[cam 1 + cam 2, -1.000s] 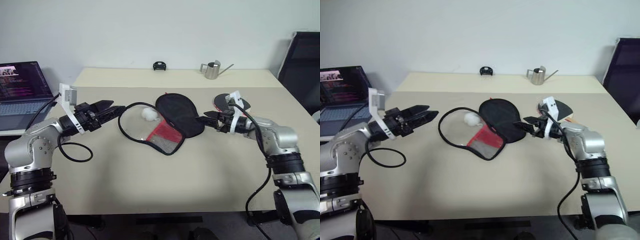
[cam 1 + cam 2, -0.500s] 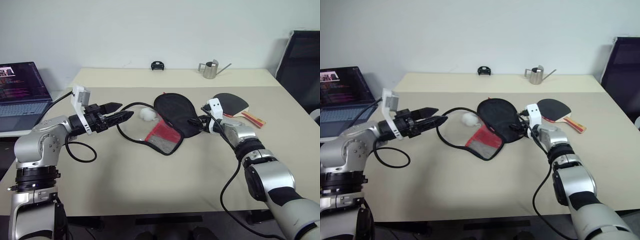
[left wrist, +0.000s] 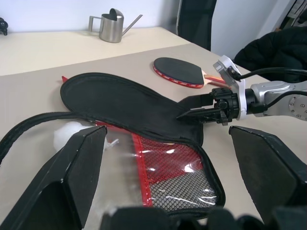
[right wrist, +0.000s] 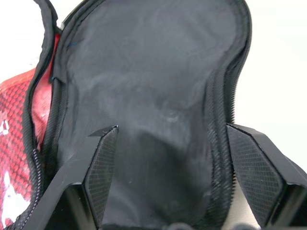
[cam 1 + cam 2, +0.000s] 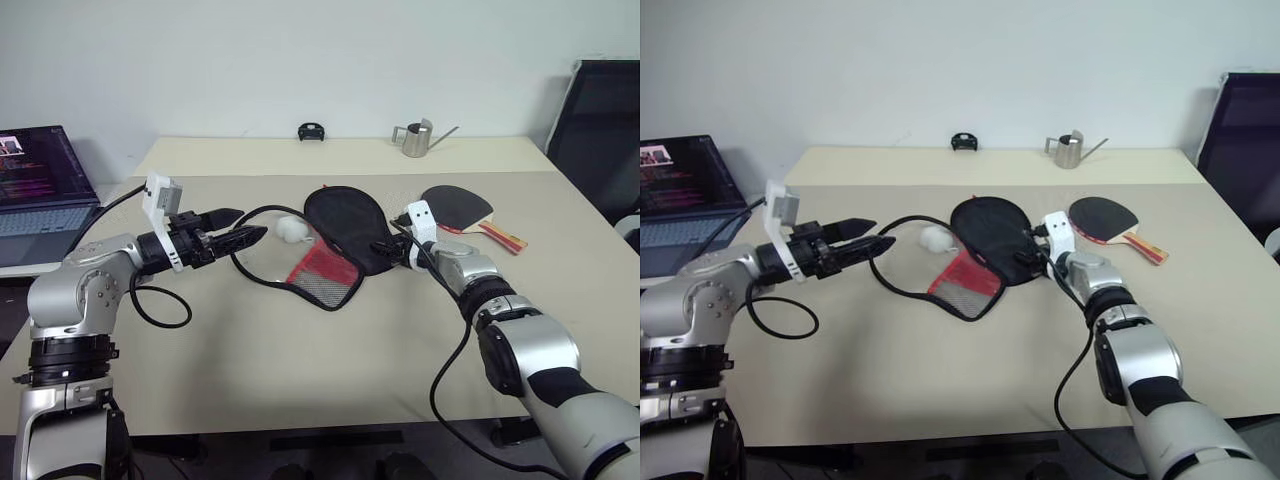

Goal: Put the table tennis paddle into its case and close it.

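We see the case as matt black cloth with a woven grain (close up, its zip edge looks ribbed), plus a red mesh panel under glossy clear plastic. The paddle has smooth matt black rubber and a pale wooden handle. The can is brushed metal; the table is smooth, matt beige.
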`<state>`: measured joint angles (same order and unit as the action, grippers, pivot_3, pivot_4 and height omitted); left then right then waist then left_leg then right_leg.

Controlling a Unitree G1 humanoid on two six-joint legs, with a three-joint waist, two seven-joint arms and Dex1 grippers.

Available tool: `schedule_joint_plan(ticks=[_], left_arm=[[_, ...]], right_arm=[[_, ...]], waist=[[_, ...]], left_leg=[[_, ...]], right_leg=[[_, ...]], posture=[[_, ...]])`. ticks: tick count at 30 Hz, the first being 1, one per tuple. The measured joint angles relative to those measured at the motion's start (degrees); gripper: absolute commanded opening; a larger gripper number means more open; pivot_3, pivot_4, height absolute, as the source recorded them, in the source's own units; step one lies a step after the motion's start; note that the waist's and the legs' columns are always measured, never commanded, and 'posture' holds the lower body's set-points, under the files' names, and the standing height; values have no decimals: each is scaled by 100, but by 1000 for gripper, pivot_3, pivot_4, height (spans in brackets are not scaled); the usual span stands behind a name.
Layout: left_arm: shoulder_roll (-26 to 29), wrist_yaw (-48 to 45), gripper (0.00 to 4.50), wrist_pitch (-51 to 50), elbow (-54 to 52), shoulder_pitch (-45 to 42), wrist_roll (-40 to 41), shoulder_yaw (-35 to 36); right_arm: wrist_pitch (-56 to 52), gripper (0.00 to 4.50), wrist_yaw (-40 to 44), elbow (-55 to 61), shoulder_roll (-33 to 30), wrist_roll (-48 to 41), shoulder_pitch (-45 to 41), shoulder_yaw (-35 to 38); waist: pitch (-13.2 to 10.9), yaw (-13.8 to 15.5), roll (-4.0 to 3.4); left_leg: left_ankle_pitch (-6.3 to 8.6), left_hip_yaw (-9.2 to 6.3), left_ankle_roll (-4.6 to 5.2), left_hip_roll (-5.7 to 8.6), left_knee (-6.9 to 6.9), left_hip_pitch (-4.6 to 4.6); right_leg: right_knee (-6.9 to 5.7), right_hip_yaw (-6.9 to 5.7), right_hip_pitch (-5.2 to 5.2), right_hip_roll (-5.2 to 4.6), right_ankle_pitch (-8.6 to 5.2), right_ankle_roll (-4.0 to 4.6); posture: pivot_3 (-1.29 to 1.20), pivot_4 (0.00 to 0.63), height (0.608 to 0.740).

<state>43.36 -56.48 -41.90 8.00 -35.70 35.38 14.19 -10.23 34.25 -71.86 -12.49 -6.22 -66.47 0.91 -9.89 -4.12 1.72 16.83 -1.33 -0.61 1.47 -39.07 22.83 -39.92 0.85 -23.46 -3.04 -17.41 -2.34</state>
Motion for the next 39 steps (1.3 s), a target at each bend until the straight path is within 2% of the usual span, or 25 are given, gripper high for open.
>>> schedule_joint_plan(ticks=[7,9,17,24,28,34,39], left_arm=[[0,78,4485,27,-49,19,0,2],[1,83,4485,27,-52,28,0,3],[3,103,4485,27,-101,122,4,25],[3,158,4485,27,-138,163,14,51],[2,189,4485,32,-146,162,22,66],[-5,152,4485,83,-141,141,28,50],[-5,0,4485,91,-128,62,28,-73]], right_arm=[[86,605,-242,-59,19,324,1,-27],[117,57,-336,-61,19,427,1,-43],[356,57,-873,-30,193,726,67,-191],[164,57,-1304,742,349,365,338,256],[-566,57,-1703,2172,484,84,942,470],[-2379,57,-2455,4697,704,-98,2249,493],[-3614,57,-2930,6283,731,-231,2755,697]], waist=[[0,-38,0],[0,-57,0],[0,-83,0],[0,-79,0],[0,-68,0],[0,-43,-1],[1,-24,-1]], left_leg=[[-1,0,-1,0,0,0],[-1,0,-1,0,0,0],[-4,0,-7,0,0,-3],[-7,-3,-11,0,0,-3],[-7,-8,-11,0,2,-1],[-6,-8,-11,0,3,3],[-6,-8,-10,0,3,1]], right_leg=[[-1,0,0,0,0,0],[-1,0,0,0,0,0],[-4,2,0,0,0,0],[-6,0,0,0,0,0],[-6,-3,0,0,0,0],[-8,0,-7,0,0,0],[-12,0,-7,2,0,0]], posture=[[0,150,740],[0,150,740],[0,150,740],[0,150,740],[0,150,740],[0,150,740],[0,150,740]])
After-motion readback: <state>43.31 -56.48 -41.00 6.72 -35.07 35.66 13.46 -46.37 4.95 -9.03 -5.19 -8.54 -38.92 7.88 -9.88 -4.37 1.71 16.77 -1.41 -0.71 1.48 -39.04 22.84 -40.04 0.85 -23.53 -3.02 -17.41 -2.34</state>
